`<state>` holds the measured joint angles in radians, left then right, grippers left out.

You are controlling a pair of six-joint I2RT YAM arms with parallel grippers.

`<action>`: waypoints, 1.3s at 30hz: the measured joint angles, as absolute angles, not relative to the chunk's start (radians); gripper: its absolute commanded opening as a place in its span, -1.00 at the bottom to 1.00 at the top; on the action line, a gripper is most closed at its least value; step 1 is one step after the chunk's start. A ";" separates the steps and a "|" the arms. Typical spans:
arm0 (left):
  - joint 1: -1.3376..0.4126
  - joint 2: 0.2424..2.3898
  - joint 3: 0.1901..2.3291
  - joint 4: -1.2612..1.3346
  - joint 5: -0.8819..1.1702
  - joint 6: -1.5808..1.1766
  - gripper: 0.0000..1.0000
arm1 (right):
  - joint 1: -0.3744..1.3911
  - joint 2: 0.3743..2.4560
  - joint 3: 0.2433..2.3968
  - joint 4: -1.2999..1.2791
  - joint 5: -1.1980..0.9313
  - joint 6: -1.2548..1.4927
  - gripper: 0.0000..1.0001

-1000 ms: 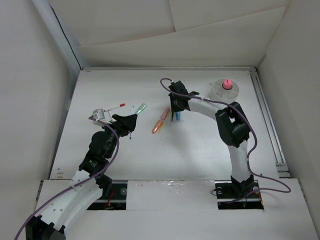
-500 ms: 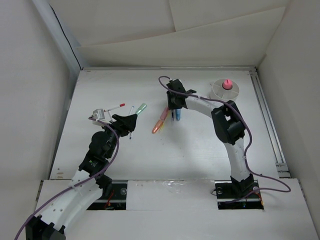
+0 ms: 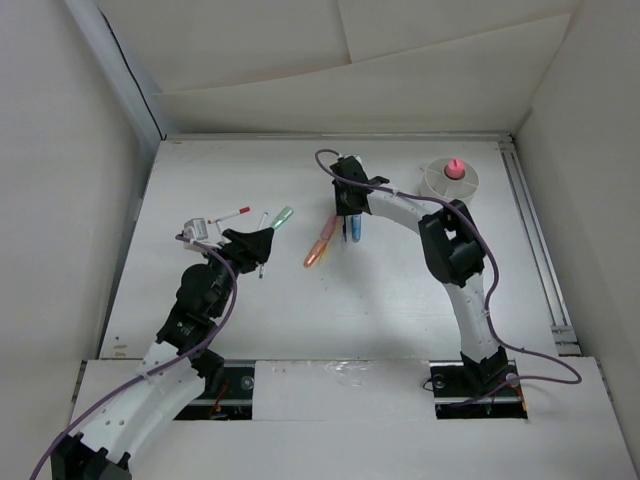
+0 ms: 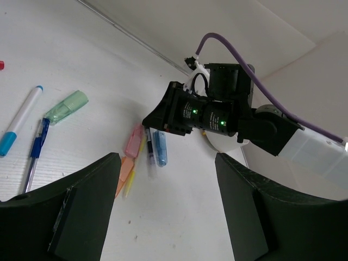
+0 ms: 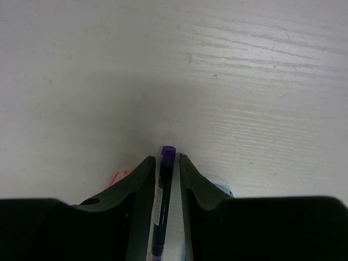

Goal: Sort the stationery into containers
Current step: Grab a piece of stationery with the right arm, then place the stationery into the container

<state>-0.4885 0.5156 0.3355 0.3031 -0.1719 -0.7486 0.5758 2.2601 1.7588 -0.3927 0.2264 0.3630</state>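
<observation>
Right pincer [image 5: 168, 160] around thin dark pen [image 5: 163, 201], pink-capped item [image 3: 455, 166] in cup [image 3: 436, 186]

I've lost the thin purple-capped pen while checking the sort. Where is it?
In the right wrist view the purple-capped pen lies between the fingers of the right end effector, flanked by the pink marker and the blue marker.

One round white cup [image 3: 440, 187] holding one pink-capped item [image 3: 455, 166]. On the desk [image 3: 400, 290] lie eight pens and markers: one green marker [image 3: 283, 216], one blue marker [image 3: 355, 233], one pink-orange marker [image 3: 320, 243], one thin yellow pen, one purple-capped pen [image 5: 163, 201], one red-tipped white pen [image 3: 233, 213], one blue-tipped white pen [image 4: 20, 120] and one blue ballpoint [image 4: 37, 147].
</observation>
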 measured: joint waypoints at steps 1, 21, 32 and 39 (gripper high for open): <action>-0.488 0.514 0.336 0.303 -0.172 -0.749 0.34 | 0.576 2.261 1.759 -0.393 0.229 0.363 -0.38; -0.488 0.507 0.336 0.303 -0.172 -0.748 0.34 | 0.549 2.241 1.773 -0.388 0.223 0.351 -1.00; -0.488 0.511 0.335 0.309 -0.159 -0.749 0.34 | 0.394 1.763 1.578 -0.179 0.286 0.336 -1.00; -0.488 0.523 0.326 0.326 -0.146 -0.749 0.34 | 0.236 1.459 1.321 0.130 0.469 0.324 -1.00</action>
<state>-0.4885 0.5228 0.3264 0.3264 -0.1463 -0.7490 0.2356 1.4593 1.3209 0.1295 0.4690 0.3241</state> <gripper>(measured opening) 0.671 0.157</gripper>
